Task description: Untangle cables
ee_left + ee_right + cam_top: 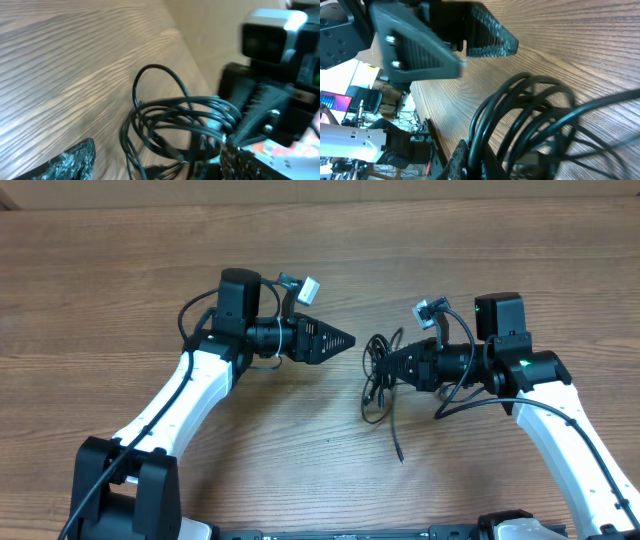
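The cables (372,385) are a bundle of thin black looped cords at the table's centre right, with one loose end (399,458) trailing toward the front. My right gripper (386,365) is shut on the bundle's right side. In the right wrist view the loops (530,115) fan out from between its fingers (472,160). My left gripper (345,340) is open and empty. It points right, a short way left of the bundle and apart from it. In the left wrist view the loops (170,115) lie ahead of its jaws (160,162).
The wooden table (120,270) spreads wide around both arms. The left arm's base (125,490) and the right arm's link (575,450) stand near the front edge. Thicker black arm wires (470,395) hang by the right wrist.
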Controlling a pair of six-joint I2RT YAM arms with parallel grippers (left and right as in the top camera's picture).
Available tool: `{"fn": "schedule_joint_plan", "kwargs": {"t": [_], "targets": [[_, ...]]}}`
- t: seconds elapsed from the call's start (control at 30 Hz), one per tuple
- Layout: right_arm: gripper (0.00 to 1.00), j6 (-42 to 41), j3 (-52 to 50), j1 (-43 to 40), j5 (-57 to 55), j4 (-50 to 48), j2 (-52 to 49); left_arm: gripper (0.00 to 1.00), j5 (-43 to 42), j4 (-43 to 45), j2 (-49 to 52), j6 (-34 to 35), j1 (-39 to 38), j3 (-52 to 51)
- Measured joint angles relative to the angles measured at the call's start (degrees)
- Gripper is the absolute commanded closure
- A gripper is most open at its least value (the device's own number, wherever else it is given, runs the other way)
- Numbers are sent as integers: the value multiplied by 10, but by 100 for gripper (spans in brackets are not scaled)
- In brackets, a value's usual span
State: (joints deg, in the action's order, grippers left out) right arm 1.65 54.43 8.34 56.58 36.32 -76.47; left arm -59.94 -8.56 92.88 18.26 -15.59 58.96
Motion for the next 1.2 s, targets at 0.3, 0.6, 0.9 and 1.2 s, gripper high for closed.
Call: {"fn": "schedule_joint_plan", "kwargs": {"t": [0.3,0.6,0.9,1.2], "targets": [[96,-2,0,0,0,1,0,43,21,-69,0,-17,-1,0],[96,-2,0,0,84,4,0,4,85,-65,0,-30,-10,0],[96,-2,0,0,151,8,0,0,159,-23,0,-17,-10,0],[96,-15,0,0,171,8,0,0,67,37,0,-66,-10,0]]}}
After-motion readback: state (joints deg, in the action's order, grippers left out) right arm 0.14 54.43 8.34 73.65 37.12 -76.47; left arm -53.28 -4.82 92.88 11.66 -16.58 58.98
